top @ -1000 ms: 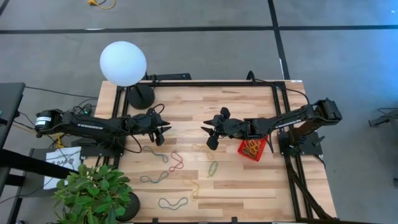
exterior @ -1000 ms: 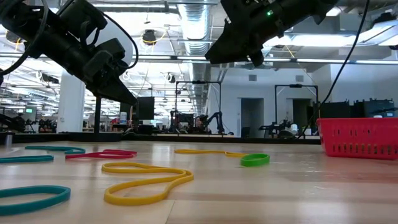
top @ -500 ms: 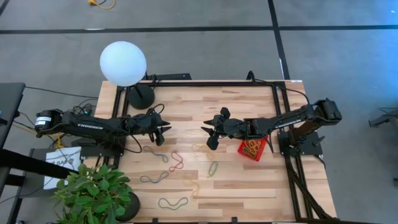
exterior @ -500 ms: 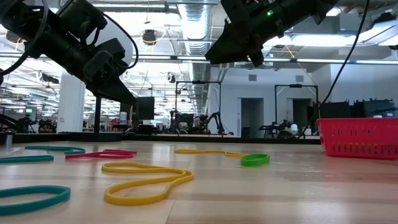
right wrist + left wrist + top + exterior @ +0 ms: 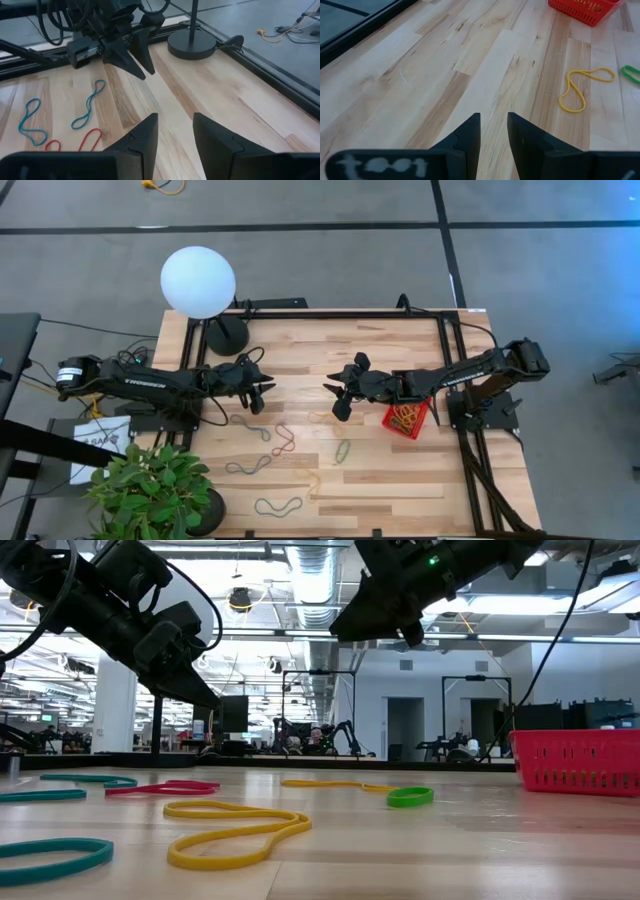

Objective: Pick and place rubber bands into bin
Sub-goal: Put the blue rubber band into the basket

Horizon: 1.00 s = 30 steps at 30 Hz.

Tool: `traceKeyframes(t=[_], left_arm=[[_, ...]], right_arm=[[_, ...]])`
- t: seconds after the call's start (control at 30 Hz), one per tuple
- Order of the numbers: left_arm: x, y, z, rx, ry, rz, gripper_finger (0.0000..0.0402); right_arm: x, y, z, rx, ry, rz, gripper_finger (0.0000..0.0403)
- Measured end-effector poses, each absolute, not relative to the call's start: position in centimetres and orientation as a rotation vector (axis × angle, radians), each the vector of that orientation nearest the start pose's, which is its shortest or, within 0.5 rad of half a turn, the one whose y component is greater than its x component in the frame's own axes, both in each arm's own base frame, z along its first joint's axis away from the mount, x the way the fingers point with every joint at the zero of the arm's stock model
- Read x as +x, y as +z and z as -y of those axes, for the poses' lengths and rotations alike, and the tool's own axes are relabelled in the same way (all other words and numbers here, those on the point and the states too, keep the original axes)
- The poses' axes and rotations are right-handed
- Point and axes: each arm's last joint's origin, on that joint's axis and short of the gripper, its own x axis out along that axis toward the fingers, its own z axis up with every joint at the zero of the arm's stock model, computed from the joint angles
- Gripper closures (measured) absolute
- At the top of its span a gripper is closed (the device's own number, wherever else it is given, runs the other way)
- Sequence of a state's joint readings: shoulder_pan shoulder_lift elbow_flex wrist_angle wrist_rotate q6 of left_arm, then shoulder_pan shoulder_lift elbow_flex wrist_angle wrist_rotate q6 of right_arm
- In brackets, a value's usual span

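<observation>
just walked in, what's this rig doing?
Clearing rubber bands off the table into the red bin, which already holds several. Neither arm is carrying one. The left pincer and the right pincer hover open above mid-table, facing each other. Several bands lie loose on the wood.

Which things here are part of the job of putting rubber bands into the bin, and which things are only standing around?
Part of the job:
- rubber bands loose on the table
- red bin, with bands already inside
- left gripper and right gripper, both open and holding nothing

Only standing around:
- globe lamp and its black base
- potted plant
- paper sheet
</observation>
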<state>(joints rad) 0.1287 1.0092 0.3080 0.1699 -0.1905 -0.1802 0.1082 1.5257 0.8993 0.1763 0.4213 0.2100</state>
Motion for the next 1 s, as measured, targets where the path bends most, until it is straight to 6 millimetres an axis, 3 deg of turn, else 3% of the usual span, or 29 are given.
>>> traceKeyframes(t=[0.63, 1.0], left_arm=[[18.7, 16.6, -2.9, -0.180, 0.332, -0.494, 0.0315], [18.7, 16.7, -3.0, -0.132, 0.356, -0.486, 0.0315]], right_arm=[[32.7, 23.3, -2.2, 0.094, -0.355, -0.381, 0.0284], [32.7, 23.3, -0.6, 0.103, -0.403, -0.380, 0.0284]])
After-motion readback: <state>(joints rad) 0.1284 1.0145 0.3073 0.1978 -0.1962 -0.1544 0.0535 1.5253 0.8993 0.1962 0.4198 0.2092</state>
